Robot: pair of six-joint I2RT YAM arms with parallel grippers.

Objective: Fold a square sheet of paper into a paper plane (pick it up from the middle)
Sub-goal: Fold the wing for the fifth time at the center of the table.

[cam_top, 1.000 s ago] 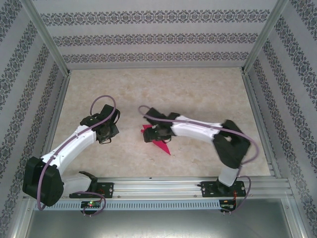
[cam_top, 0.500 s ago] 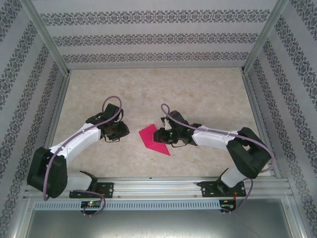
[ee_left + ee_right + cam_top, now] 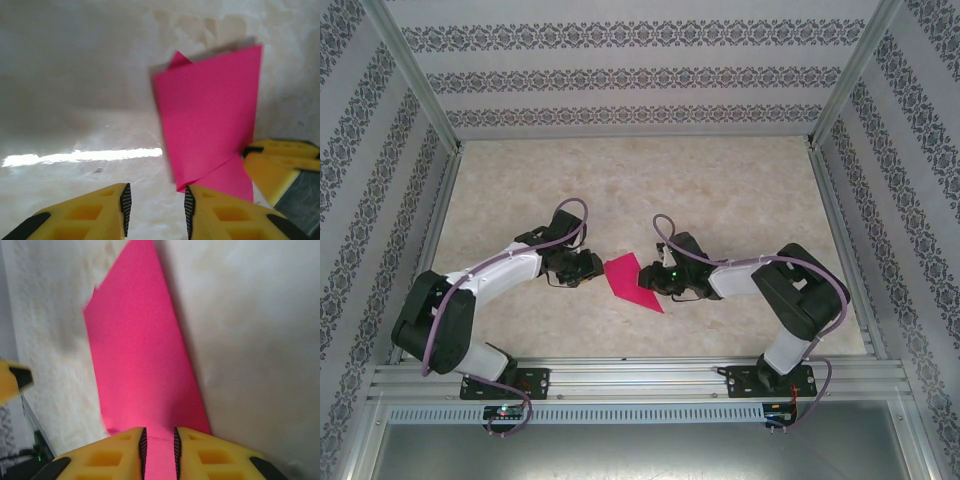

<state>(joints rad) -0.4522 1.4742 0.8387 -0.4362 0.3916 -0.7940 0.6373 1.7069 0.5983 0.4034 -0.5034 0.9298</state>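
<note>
The magenta-pink paper [image 3: 632, 280] lies on the table folded into a pointed shape, its tip toward the near right. It is a partly folded sheet, wider than a slim dart. My left gripper [image 3: 592, 268] sits low at its left edge, open, with the paper's corner [image 3: 210, 115] beside the right fingertip [image 3: 190, 205] and bare table in the gap [image 3: 155, 207]. My right gripper [image 3: 650, 282] is at the paper's right edge. Its jaws [image 3: 159, 447] stand narrowly apart over the paper [image 3: 140, 355], and pink shows between them.
The marbled tabletop [image 3: 720, 190] is ringed by patterned walls and metal frame posts. A rail [image 3: 640, 380] carrying both arm bases runs along the near edge. The right gripper's yellow fingers [image 3: 280, 160] show in the left wrist view.
The left gripper has moved right to the paper's left edge. The right gripper has pulled back from over the paper to its right edge, uncovering the folded shape.
</note>
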